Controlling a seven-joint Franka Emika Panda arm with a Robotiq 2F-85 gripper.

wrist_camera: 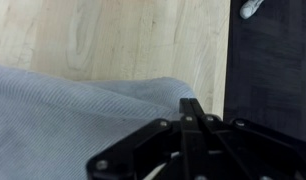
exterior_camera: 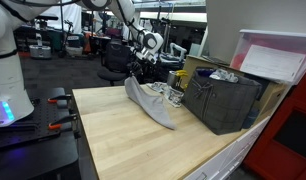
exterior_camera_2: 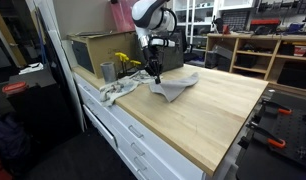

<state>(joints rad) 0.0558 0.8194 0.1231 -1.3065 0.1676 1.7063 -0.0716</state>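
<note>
The hand (exterior_camera_2: 154, 72) is pressed together, pinching 1 edge of the gray cloth (exterior_camera_2: 175, 86) near the back edge of the surface (exterior_camera_2: 218, 120), beside the dark crate (exterior_camera: 221, 100). The grab looks done; most of the cloth lies rumpled on the wood, with the pinched edge lifted.

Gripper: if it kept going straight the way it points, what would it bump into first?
The gripper points down with jaws shut, its tips at the grey cloth, so it would meet the cloth first, with the wooden table beneath. It pinches the cloth now.
</note>
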